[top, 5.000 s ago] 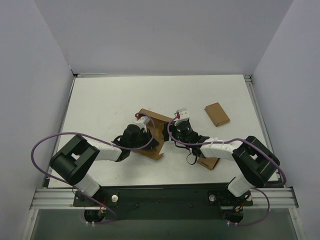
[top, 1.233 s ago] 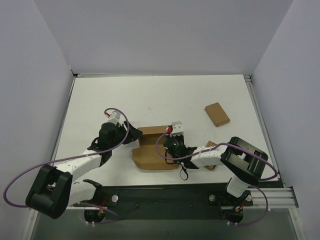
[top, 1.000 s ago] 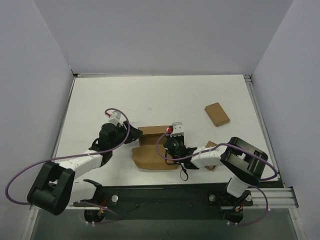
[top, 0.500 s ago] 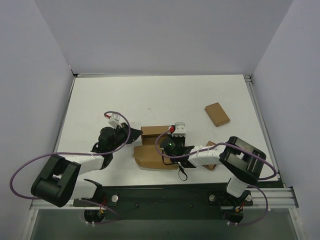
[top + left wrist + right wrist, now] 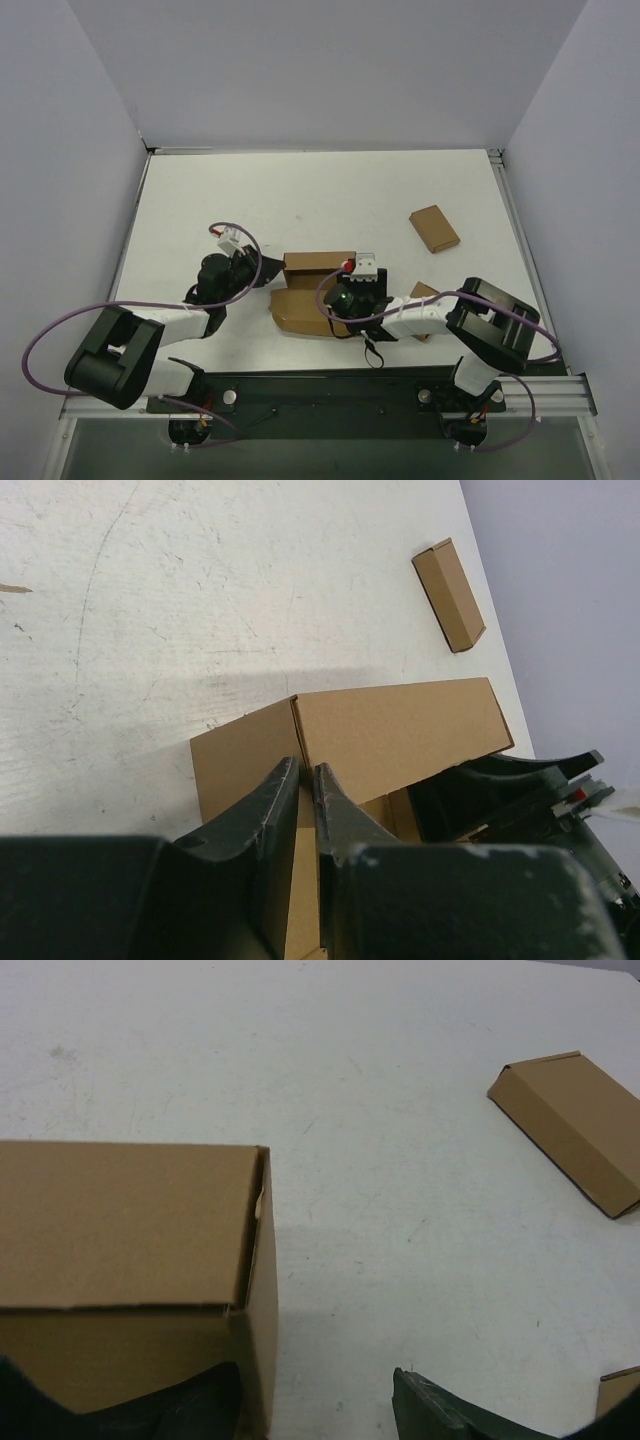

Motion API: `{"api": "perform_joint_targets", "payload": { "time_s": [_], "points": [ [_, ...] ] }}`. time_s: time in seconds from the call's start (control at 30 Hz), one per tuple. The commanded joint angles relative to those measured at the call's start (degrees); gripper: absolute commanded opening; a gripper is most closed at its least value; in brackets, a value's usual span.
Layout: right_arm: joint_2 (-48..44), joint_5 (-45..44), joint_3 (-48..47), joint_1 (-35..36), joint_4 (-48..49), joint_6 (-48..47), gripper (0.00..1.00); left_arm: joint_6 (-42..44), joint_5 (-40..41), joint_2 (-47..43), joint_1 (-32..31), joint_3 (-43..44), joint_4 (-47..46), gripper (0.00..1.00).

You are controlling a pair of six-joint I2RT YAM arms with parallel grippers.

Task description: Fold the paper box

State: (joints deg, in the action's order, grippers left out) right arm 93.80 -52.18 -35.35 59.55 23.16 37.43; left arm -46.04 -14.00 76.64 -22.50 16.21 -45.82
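Two grippers are flanking the paper box (image 5: 318,268), which is sitting on the white table (image 5: 300,190) at lower centre of the overhead frame. Its far part is standing box-shaped, and a flap is spreading toward the bottom edge. At the box's left side, the left gripper (image 5: 305,770) is pinching a thin cardboard wall at the corner, its fingers (image 5: 270,810) standing almost together. At the box's right end, the right gripper (image 5: 315,1385) is holding nothing, its fingers (image 5: 440,1410) spread wide. The box's right wall is rising between them, nearer the left-hand one. Two smaller cardboard boxes are lying apart from the paper box: one (image 5: 434,228) at upper right of the overhead frame, the other (image 5: 422,293) partly hidden under the right arm.
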Motion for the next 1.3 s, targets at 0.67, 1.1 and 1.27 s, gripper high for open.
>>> {"api": "perform_joint_targets", "payload": {
  "time_s": [0.67, 1.1, 1.27],
  "points": [
    [-37.9, 22.1, 4.0, -0.7, -16.8, -2.6, 0.76, 8.3, 1.5, -1.1, -0.4, 6.1, 16.5, 0.21],
    [-31.8, 56.7, 2.3, -24.4, -8.0, 10.4, 0.65, 10.1, 2.8, -2.0, -1.8, 7.3, 19.5, 0.21],
    [-28.7, 59.4, 3.6, -26.1, -4.5, 11.7, 0.63, 10.8, 3.4, -2.3, -2.2, 7.9, 20.6, 0.21]
  ]
}}
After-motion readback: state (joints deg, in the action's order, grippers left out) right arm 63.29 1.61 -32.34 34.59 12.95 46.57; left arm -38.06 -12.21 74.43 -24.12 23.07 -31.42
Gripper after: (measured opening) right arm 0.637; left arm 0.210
